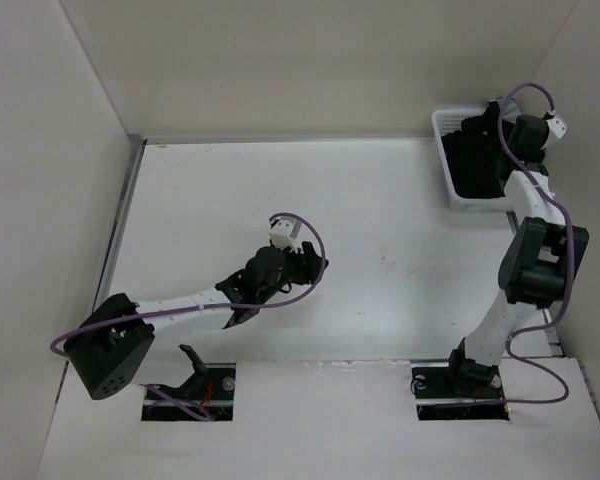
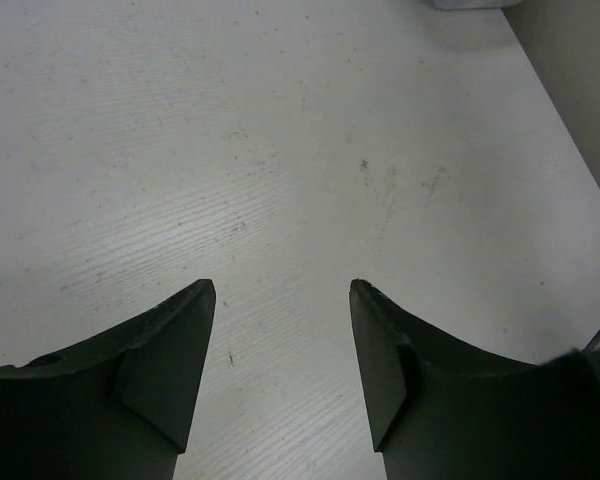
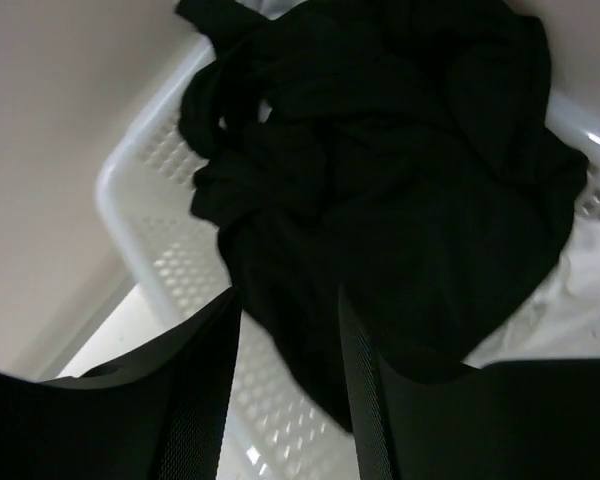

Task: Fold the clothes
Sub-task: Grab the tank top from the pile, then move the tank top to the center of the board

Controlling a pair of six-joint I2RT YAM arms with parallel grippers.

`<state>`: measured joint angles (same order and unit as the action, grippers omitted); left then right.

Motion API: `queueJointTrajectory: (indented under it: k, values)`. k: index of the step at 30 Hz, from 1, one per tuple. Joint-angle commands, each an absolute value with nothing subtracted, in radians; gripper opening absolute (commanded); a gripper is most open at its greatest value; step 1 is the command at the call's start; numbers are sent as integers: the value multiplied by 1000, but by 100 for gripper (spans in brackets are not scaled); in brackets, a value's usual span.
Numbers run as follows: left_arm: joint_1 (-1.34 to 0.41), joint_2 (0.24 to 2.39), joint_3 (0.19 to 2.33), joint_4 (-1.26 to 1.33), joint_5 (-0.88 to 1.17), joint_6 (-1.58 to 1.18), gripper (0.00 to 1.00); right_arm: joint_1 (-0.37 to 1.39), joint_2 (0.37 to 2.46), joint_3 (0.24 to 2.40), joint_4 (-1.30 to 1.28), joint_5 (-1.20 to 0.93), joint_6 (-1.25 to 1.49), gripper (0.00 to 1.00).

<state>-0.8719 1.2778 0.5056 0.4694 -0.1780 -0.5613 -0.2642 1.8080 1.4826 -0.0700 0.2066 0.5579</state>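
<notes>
The clothes (image 3: 380, 180) lay bunched in a basket (image 3: 150, 190) at the worktop's (image 1: 380, 200) far right corner. The right hand (image 3: 290, 300) hung above them, jaws parted, likely to lift them out; the left hand (image 2: 280, 290) hovered open over the worktop.

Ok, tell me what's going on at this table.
The right arm is reaching into the white basket at the far right corner. Its claw is open over the crumpled black garment, with some fabric showing between the jaws but nothing clearly pinched. The left claw hangs open over the table, holding nothing. The garment is not yet out of the basket, so no folding has begun.
</notes>
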Motion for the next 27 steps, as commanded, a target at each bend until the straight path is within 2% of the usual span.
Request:
queueJointTrajectory:
  k: [1,7,15,27]
  values:
    - [-863,1288,494,554,-163,-574,55,-288,1914,1621,-75,175,529,52]
    - [-860,1325,488,600,-138,-583,56,-309,2078,1772,-58,114,549,51]
    - [-857,1382,489,649,-117,-591,56,-314,2209,1911,-41,78,618,45]
    - [-826,1384,479,663,-114,-606,56,-308,2252,1900,-40,141,626,48]
